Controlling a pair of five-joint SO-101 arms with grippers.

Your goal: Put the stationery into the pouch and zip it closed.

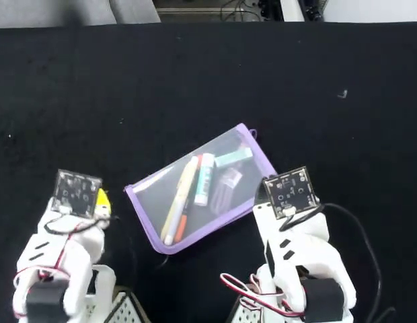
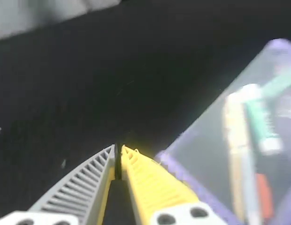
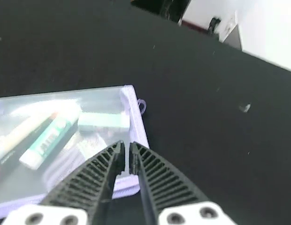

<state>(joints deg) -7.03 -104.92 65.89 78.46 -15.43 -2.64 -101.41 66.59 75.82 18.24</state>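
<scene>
A clear pouch [image 1: 195,192] with a purple border lies slanted on the black table [image 1: 195,81]. Inside it I see pens, a glue stick [image 1: 204,179], a mint eraser [image 1: 233,158] and a purple item. Its zip pull [image 3: 141,106] sits at the far corner. My left gripper [image 2: 118,151], with one grey and one yellow finger, is shut and holds nothing, just off the pouch's [image 2: 239,154] near-left corner. My right gripper [image 3: 125,149], black-fingered, is shut and holds nothing, over the pouch's [image 3: 65,140] right-hand edge. In the high view both arms stand at the front: left [image 1: 77,195], right [image 1: 289,192].
The black cloth stretches wide around the pouch. A small speck [image 1: 342,94] lies at the far right. The table's back edge meets a pale wall [image 3: 258,28] with dark gear behind.
</scene>
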